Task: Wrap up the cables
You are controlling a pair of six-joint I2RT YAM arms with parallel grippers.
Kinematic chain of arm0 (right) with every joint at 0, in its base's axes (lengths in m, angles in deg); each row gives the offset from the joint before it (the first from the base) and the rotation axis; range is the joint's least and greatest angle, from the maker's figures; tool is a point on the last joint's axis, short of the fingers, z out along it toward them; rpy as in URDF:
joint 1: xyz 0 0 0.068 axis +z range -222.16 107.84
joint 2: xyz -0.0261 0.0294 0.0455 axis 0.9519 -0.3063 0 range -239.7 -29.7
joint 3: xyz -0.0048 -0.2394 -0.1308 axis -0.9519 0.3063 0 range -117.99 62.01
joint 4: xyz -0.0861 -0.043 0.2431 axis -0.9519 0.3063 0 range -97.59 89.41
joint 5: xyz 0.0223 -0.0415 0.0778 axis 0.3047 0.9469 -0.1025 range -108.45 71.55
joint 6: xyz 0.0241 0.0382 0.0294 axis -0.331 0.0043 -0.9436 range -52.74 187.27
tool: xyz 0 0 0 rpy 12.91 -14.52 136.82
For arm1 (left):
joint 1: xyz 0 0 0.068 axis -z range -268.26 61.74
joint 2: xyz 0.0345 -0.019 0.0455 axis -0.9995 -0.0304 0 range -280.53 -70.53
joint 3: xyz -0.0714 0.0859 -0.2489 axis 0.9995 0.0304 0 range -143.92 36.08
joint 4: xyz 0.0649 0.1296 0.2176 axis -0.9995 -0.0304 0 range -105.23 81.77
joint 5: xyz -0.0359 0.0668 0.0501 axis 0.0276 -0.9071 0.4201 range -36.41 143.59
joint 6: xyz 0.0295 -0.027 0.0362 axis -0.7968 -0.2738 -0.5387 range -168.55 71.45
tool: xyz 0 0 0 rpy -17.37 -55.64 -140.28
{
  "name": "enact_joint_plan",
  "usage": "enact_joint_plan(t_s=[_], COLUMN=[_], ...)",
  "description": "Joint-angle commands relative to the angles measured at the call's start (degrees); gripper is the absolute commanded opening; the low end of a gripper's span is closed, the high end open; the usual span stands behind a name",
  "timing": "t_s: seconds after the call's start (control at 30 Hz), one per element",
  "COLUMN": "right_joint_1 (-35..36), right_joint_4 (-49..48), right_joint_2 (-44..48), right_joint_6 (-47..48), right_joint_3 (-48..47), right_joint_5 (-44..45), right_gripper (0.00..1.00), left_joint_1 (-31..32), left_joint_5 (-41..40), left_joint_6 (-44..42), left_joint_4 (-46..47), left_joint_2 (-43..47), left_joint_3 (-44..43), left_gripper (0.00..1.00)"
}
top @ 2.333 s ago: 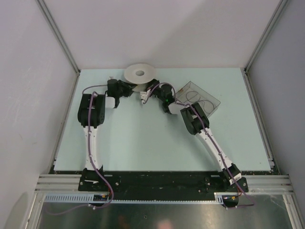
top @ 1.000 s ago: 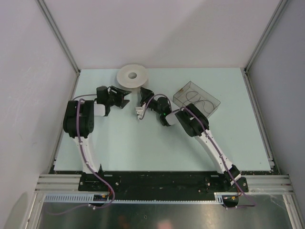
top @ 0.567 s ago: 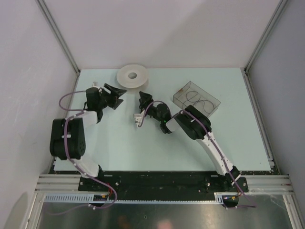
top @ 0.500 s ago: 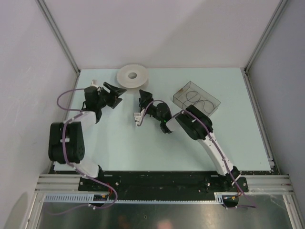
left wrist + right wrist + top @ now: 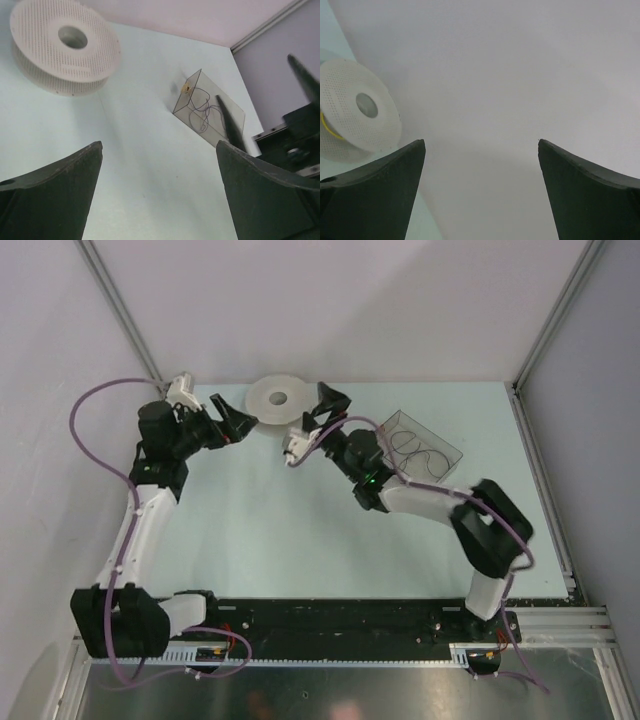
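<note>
A white perforated spool (image 5: 278, 398) lies flat at the back of the table. A strip of yellow cable (image 5: 329, 130) shows in the groove of the spool (image 5: 358, 112). More thin cables (image 5: 204, 111) lie in loose loops inside a clear box (image 5: 421, 448). My left gripper (image 5: 236, 424) hangs open just left of the spool (image 5: 65, 47), raised off the table, with nothing between its fingers. On the spool's right my right gripper (image 5: 313, 423) is open and empty too. In its own view the right gripper (image 5: 481, 143) faces the back wall.
The clear box (image 5: 207, 112) stands at the back right of the pale green table (image 5: 300, 530), with a small yellow piece (image 5: 186, 88) at its corner. Grey walls and metal posts close in the back and both sides. A black rail (image 5: 340, 620) runs along the near edge.
Both grippers have opened wide. The left arm has swung back and to the left, lifting its gripper. The right arm has lifted its gripper near the spool. The spool has shifted a little to the left and the box has stayed put.
</note>
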State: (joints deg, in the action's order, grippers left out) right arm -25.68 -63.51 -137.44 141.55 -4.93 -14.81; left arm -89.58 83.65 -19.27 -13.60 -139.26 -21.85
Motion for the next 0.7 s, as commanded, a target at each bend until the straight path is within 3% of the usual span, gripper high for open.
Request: enact_joint_plan(t_s=[0.0,0.2,0.3,0.4,0.67], right_joint_1=[-0.78,-5.12,-11.25,-19.30,-36.38], right_joint_4=[22.88,50.69,61.76,65.79,70.58], right_joint_2=[15.05,32.99,40.52,47.89,62.99], right_joint_6=[-16.85,-41.65,-52.64,-58.68,-64.49], right_joint_3=[0.47,0.46,1.38,6.13,19.42], right_joint_5=[8.98,9.29,6.25,2.87,-5.23], right_gripper=[0.99,0.99,0.99,0.99,0.99], left_joint_1=[1.72,7.07,12.05,17.52,20.80], left_joint_5=[1.01,-2.09,-10.11,-17.80,-26.63], left_joint_6=[-14.43,-29.51,-37.19,-41.86,-32.69], left_joint_4=[-10.69,-25.44,-33.72,-37.57,-32.98], left_joint_2=[4.68,5.10,2.67,0.76,5.99], left_joint_3=[-6.57,-16.61,-22.52,-23.85,-9.80], left_gripper=[0.99,1.00,0.99,0.99,0.99])
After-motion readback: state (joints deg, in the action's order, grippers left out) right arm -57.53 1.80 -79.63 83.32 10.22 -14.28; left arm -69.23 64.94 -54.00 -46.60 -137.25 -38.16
